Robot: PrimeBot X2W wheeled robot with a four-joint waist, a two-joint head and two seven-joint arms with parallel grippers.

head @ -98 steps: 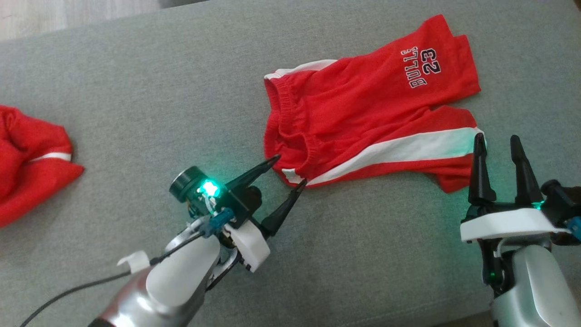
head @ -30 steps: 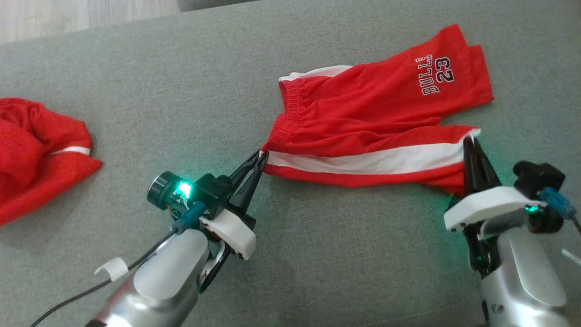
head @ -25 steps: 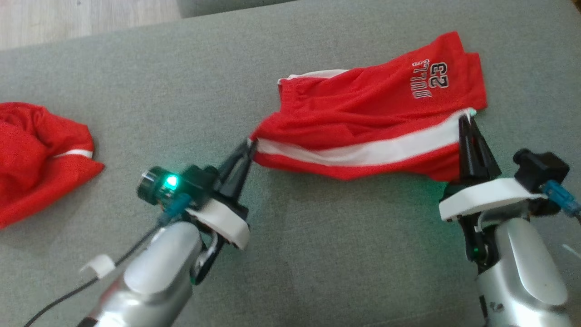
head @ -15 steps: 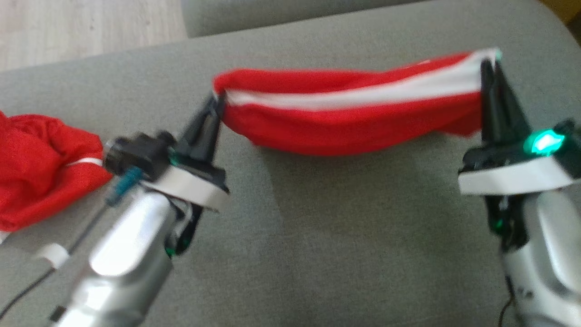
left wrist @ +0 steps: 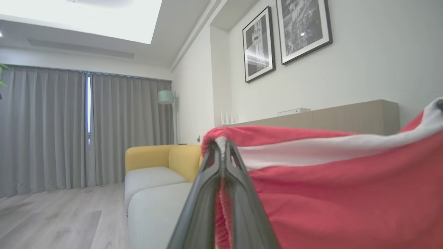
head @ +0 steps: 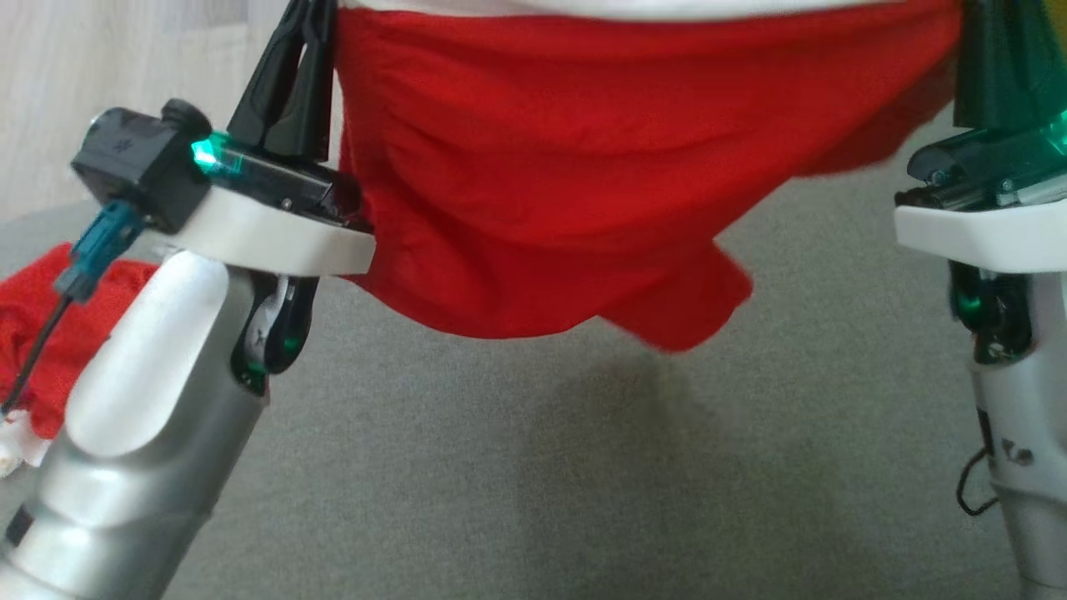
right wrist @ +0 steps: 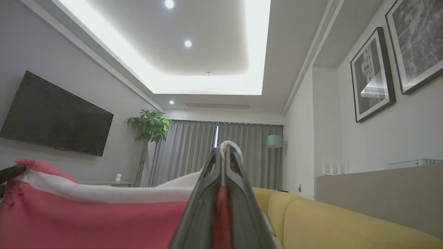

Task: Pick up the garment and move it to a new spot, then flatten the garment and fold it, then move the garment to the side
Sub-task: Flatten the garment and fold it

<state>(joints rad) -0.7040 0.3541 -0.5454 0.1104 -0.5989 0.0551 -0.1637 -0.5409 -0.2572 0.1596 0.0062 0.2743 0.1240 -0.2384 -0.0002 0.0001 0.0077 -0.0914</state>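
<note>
Aloft, the garment [head: 542, 183] hangs between the left gripper [head: 310, 21] at 10 o'clock and the right gripper [head: 992, 33] at 2, jaws clamped on its striped edge; it is best kept taut and level.

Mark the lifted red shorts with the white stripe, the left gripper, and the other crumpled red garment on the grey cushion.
red shorts with the white stripe [head: 567, 167], head view, middle of the red panel.
left gripper [left wrist: 222, 147], left wrist view, between the closed fingertips.
crumpled red garment [head: 15, 333], head view, its exposed red cloth.
</note>
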